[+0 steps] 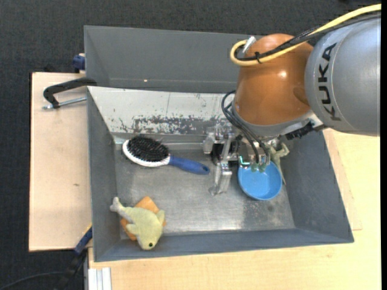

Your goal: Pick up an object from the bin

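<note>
Bin: grey metal bin [100, 180] with sloped walls and a scratched floor, and a few things spread well apart on it.
Plush: yellow-and-orange soft plush fish [144, 221], down in the near-left corner, lying on its side close to the front wall.
Brush: white oval plastic hairbrush [148, 151] near the back wall, black bristles up, blue handle pointing right toward the middle of the floor.
Gripper: gripper [221, 180] low over bare floor and pointing straight down. It's just right of the brush handle's tip and just left of the bowl. Open or closed, can't tell from here.
Bowl: round blue plastic bowl [263, 183], upright on the floor right of centre, its upper rim tucked under the wrist.
Arm: orange wrist cover [272, 83] hangs over the back right of the bin with a yellow cable [242, 48] looped on top. The grey KUKA link [351, 71] runs off to the right edge.
</note>
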Motion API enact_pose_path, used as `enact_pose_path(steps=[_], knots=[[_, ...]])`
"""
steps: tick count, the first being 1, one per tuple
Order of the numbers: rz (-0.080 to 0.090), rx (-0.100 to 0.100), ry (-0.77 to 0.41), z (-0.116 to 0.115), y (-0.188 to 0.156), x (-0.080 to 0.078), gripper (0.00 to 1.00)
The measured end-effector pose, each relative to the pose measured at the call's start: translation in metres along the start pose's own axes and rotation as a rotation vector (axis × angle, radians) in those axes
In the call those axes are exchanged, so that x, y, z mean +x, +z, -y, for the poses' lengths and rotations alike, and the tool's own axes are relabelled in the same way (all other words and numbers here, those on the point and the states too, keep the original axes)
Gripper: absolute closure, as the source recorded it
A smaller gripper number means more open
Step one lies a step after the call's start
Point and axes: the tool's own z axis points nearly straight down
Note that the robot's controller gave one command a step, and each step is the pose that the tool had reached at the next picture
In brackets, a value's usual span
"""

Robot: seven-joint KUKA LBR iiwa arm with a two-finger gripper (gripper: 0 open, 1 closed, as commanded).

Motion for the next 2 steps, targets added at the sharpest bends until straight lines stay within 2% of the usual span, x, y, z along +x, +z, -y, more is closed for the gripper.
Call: enact_pose_path(steps=[1, 2], knots=[[0.011, -0.001, -0.074, -0.023, 0.097, -0.066, 0.0], [0.003, -0.001, 0.03, -0.033, 0.147, -0.068, 0.0]])
